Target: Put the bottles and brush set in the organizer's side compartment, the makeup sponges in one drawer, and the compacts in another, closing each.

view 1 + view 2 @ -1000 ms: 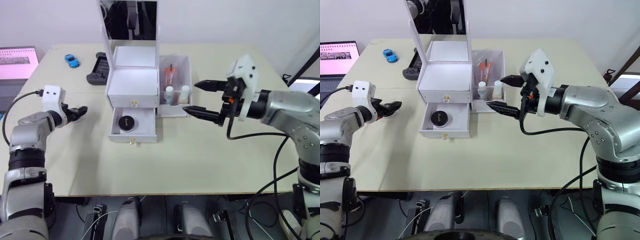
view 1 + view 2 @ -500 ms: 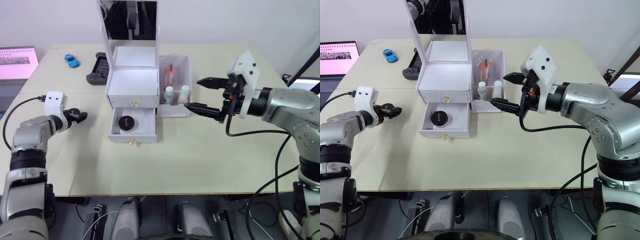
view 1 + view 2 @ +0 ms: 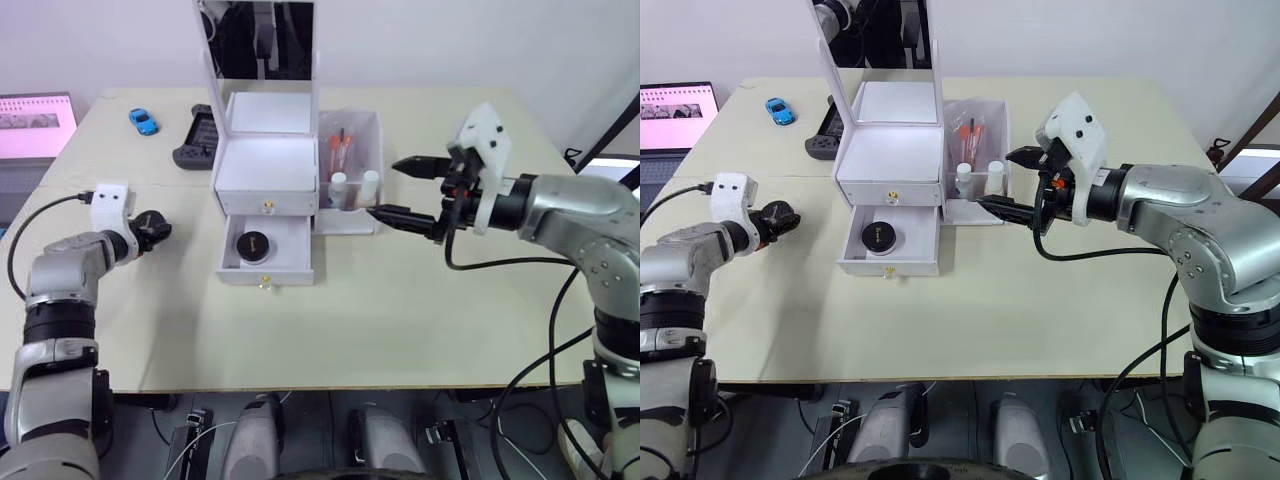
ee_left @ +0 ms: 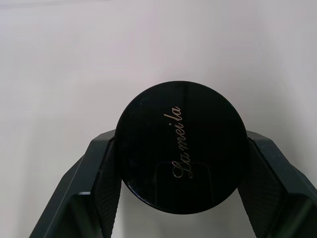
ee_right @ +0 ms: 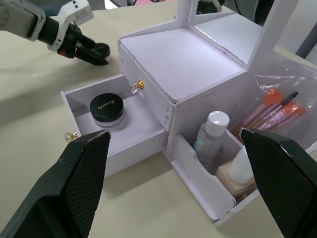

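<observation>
The organizer [image 3: 265, 165] stands in the upper middle of the frame on the pale bench [image 3: 400, 310]. Its side compartment [image 3: 352, 160] already holds the bottles [image 5: 212, 133] and the brush set [image 5: 270, 109]. The top drawer is shut, maybe with the sponges inside. The bottom drawer [image 3: 265, 250] is open with one black compact [image 3: 252, 243] in it. The left gripper [image 3: 152, 229], at the left, holds another compact [image 4: 181, 146] in its fingers. The right gripper [image 3: 405, 190] hangs wide open. That compact must go in, then the drawer shuts

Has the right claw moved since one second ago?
Yes. The right claw has shifted slightly toward the far table edge and away from the organizer, judged against its side compartment.
</observation>
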You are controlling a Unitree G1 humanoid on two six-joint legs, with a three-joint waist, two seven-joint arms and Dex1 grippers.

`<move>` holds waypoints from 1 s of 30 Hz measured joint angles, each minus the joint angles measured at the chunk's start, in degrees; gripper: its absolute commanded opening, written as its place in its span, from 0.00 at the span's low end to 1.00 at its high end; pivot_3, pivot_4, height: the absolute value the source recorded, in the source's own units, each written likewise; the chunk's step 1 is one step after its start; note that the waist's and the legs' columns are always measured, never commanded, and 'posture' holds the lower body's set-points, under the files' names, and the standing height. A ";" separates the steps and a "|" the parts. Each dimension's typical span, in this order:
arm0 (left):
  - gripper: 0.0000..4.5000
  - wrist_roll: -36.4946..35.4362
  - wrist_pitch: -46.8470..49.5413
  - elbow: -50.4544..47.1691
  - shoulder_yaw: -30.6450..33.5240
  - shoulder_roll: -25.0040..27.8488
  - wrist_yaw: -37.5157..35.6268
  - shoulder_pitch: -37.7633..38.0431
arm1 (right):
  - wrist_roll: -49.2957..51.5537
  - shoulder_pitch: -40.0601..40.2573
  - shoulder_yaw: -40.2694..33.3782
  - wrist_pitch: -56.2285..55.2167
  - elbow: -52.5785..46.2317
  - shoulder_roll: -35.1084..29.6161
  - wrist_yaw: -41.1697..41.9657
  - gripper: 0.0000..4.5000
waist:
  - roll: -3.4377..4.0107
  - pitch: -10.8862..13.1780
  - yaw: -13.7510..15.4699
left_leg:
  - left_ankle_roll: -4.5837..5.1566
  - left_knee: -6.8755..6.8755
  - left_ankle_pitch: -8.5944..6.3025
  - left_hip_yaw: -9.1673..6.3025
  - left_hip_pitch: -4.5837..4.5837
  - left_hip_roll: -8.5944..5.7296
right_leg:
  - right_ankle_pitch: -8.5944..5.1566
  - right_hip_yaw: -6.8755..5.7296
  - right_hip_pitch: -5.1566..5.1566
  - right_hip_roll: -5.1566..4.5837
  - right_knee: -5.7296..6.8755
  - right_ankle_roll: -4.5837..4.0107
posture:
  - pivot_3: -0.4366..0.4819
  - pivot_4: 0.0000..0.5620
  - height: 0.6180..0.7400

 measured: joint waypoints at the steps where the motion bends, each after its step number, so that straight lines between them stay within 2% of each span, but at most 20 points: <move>1: 0.59 -0.36 -0.43 -1.49 0.16 0.11 -0.98 -0.04 | -0.03 0.00 0.00 -0.02 0.00 0.00 0.00 1.00 | 0.00 0.00 0.03 | 0.00 0.00 0.00 0.00 0.00 0.00 | 0.00 0.00 0.00 0.00 0.00 0.00 | 0.48 0.27 1.00; 10: 0.59 -11.94 -0.40 -21.55 3.06 6.99 -17.27 -0.24 | -0.08 -0.19 0.08 -0.75 1.28 0.10 1.03 1.00 | -0.06 0.04 -0.18 | -0.01 -0.03 0.00 0.01 0.01 0.01 | 0.00 0.02 0.00 0.00 0.00 0.00 | 0.48 0.27 1.00; 16: 0.59 -20.57 5.43 -30.86 1.77 11.56 -27.09 -0.72 | -0.06 -0.46 0.76 -1.42 2.23 0.51 1.86 1.00 | -0.05 0.05 -0.18 | -0.01 -0.02 0.00 0.03 0.02 0.00 | 0.00 0.07 -0.01 0.02 -0.01 0.00 | 0.48 0.27 1.00; 22: 0.59 -19.78 7.90 -37.56 -9.20 13.22 -31.00 -0.66 | 0.09 -0.49 0.76 -1.32 1.83 0.74 1.50 1.00 | -0.06 0.05 -0.01 | -0.01 0.01 0.00 0.05 0.00 -0.01 | -0.01 0.11 -0.01 0.03 -0.01 0.00 | 0.48 0.27 1.00; 27: 0.59 -19.65 7.74 -41.68 -14.01 12.94 -33.48 -0.16 | 0.51 -0.33 -0.38 -0.55 0.40 0.43 0.38 1.00 | -0.06 0.05 -0.19 | 0.00 -0.03 0.00 0.06 0.01 0.01 | -0.01 0.15 -0.07 0.09 0.00 -0.01 | 0.48 0.27 1.00; 30: 0.59 -15.58 4.71 -40.14 -16.86 11.42 -32.21 -0.18 | 0.88 1.21 -1.09 0.05 -1.14 0.08 0.05 1.00 | -0.06 0.05 -0.03 | 0.00 -0.02 0.01 0.04 0.00 0.01 | -0.01 0.15 -0.07 0.11 0.00 -0.01 | 0.48 0.27 1.00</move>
